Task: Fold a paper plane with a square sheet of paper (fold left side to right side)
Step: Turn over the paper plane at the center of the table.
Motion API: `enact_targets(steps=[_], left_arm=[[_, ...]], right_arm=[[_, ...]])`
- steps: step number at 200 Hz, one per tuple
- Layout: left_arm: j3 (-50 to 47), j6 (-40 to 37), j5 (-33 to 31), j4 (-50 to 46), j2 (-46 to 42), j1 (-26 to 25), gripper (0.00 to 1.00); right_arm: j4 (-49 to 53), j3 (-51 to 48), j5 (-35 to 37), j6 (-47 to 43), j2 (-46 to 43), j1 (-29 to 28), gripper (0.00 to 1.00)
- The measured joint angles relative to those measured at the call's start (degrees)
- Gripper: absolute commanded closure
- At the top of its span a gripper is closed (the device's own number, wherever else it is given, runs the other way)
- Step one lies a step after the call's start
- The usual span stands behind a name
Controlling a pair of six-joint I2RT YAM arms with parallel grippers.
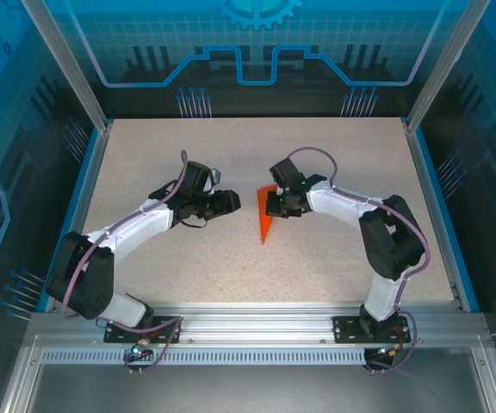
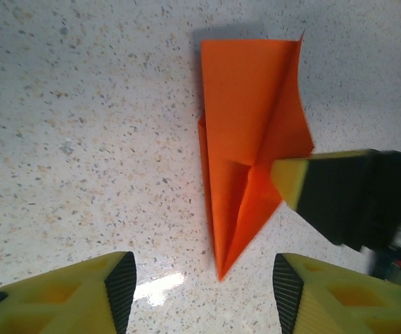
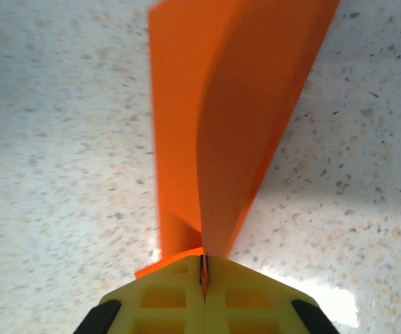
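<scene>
Speckled counter (image 1: 231, 275), and the paper plane (image 2: 249, 104) was folded into a bright orange creased dart, pinched by the right gripper (image 3: 204, 268); left gripper (image 2: 204, 278) was spread wide.

Bright orange on pale speckle
The paper plane (image 2: 246, 139) is plain bright orange; the counter (image 2: 82, 139) is off-white with grey-brown flecks; the fingers (image 2: 47, 316) are yellow with black pads (image 2: 122, 282).

matt paper plane (image 2: 246, 104), glossy speckled table (image 2: 82, 139)
</scene>
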State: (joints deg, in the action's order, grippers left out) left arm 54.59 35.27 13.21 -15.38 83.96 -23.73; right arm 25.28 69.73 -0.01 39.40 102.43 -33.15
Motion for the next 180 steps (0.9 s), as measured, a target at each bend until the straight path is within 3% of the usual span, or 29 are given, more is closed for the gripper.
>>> enact_targets(steps=[66, 105, 180], left_arm=[[0.00, -2.23, -7.48, -3.06, -7.56, 1.07, 0.32], [0.00, -2.43, -9.25, -3.87, -9.25, 1.18, 0.31], [0.00, -2.67, -9.55, -4.72, -9.25, 1.18, 0.30]], right_arm=[[-8.31, -1.33, -10.12, -1.73, -7.15, -1.70, 0.97], [-15.50, -5.86, -16.90, -1.40, -3.06, -0.28, 0.97], [-16.52, -10.84, -16.13, -2.21, 2.05, 3.23, 0.95]])
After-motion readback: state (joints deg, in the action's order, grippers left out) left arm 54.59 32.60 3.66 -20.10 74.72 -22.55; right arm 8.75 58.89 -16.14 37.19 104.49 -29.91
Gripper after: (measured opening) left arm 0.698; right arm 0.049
